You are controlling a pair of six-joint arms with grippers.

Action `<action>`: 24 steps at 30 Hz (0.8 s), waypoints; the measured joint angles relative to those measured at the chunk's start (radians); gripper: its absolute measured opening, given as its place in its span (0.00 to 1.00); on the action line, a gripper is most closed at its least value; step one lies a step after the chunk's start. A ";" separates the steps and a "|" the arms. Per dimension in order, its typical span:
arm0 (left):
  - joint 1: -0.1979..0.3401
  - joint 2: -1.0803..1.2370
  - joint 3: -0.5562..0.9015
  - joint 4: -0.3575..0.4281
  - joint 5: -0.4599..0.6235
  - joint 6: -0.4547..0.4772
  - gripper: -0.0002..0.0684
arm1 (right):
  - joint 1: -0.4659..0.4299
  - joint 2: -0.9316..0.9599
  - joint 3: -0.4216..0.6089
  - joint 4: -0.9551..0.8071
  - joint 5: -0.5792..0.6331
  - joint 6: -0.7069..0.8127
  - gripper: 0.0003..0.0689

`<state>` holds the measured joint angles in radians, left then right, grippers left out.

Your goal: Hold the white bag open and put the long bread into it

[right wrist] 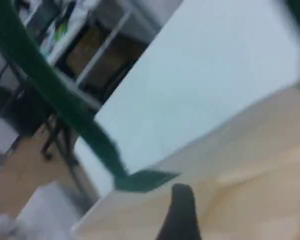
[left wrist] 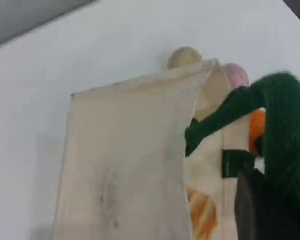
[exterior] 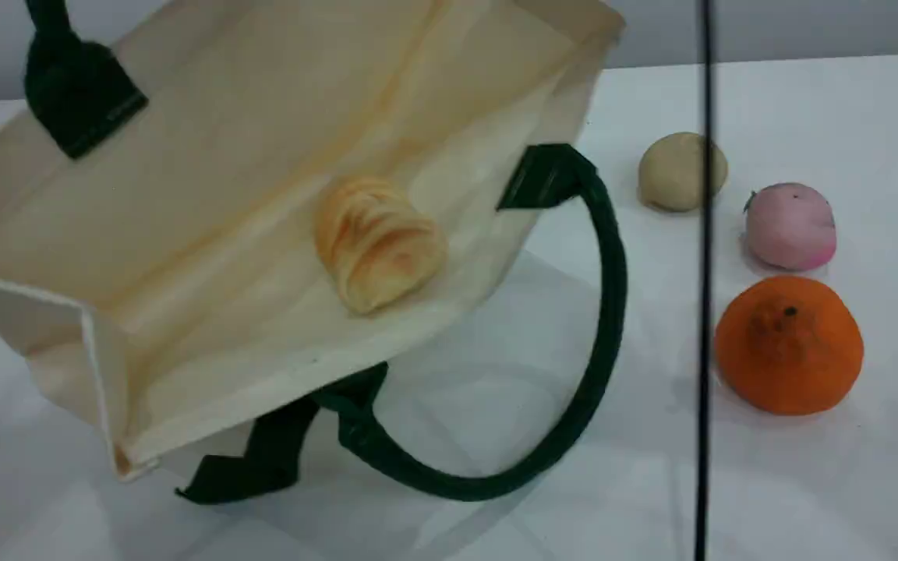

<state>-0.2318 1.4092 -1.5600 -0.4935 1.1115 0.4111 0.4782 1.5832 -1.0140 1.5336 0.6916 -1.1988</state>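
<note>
The white bag [exterior: 207, 156] lies tilted on the table with its mouth wide open toward the camera. Its upper green handle [exterior: 67, 86] rises out of the top left of the scene view. In the left wrist view my left gripper [left wrist: 275, 200] is shut on that handle [left wrist: 285, 130]. The long bread [exterior: 379, 243] lies loose on the bag's inner lower wall, touched by nothing. The lower handle [exterior: 605, 312] loops over the table. In the right wrist view my right gripper's one dark fingertip [right wrist: 180, 215] hovers bare over the bag fabric [right wrist: 250, 165]. Neither arm shows in the scene view.
To the right of the bag sit a beige ball [exterior: 681, 171], a pink peach-like fruit [exterior: 790, 226] and a round orange fruit [exterior: 788, 344]. A thin black vertical line [exterior: 705, 312] crosses the scene view in front of them.
</note>
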 joint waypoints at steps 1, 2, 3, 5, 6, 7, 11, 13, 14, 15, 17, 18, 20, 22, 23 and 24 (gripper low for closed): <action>0.000 -0.010 0.000 0.017 -0.008 -0.005 0.12 | -0.019 -0.028 0.000 -0.026 0.000 0.015 0.78; 0.000 -0.018 0.000 0.035 -0.016 -0.016 0.12 | -0.042 -0.050 0.000 -0.052 -0.001 0.034 0.78; 0.000 -0.027 0.000 0.059 -0.023 -0.034 0.12 | -0.063 -0.076 0.000 -0.078 -0.001 0.051 0.78; 0.000 -0.046 0.000 0.111 -0.037 -0.072 0.12 | -0.096 -0.115 0.000 -0.120 -0.001 0.076 0.78; 0.000 -0.054 0.000 0.131 -0.050 -0.086 0.12 | -0.109 -0.128 0.001 -0.133 -0.001 0.084 0.78; 0.000 -0.062 0.000 0.146 -0.060 -0.091 0.12 | -0.113 -0.133 0.001 -0.146 -0.001 0.093 0.78; 0.000 -0.064 0.003 0.159 -0.042 -0.091 0.12 | -0.112 -0.131 0.002 -0.151 0.008 0.100 0.78; 0.000 -0.049 0.005 0.161 -0.042 -0.091 0.12 | -0.112 -0.131 0.002 -0.147 0.025 0.100 0.78; 0.001 -0.038 0.006 0.162 -0.046 -0.091 0.12 | -0.111 -0.130 0.002 -0.148 0.028 0.100 0.78; 0.001 -0.027 0.007 0.162 -0.047 -0.091 0.12 | -0.111 -0.130 0.002 -0.150 0.028 0.099 0.78; 0.001 -0.006 0.022 0.147 -0.060 -0.091 0.12 | -0.111 -0.138 0.002 -0.151 0.026 0.095 0.78; 0.001 0.008 0.030 0.133 -0.069 -0.091 0.12 | -0.111 -0.145 0.002 -0.151 0.026 0.092 0.78; 0.001 0.039 0.036 0.100 -0.077 -0.078 0.12 | -0.111 -0.162 0.001 -0.151 0.026 0.092 0.78; 0.001 0.076 0.036 0.085 -0.082 -0.071 0.12 | -0.111 -0.184 0.001 -0.152 0.024 0.082 0.78; 0.001 0.095 0.036 0.085 -0.084 -0.070 0.12 | -0.111 -0.195 0.000 -0.153 0.022 0.075 0.78; 0.001 0.111 0.036 0.086 -0.090 -0.070 0.12 | -0.111 -0.208 0.000 -0.153 0.020 0.068 0.78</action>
<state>-0.2309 1.5203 -1.5245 -0.4072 1.0217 0.3415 0.3667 1.3750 -1.0135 1.3803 0.7120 -1.1310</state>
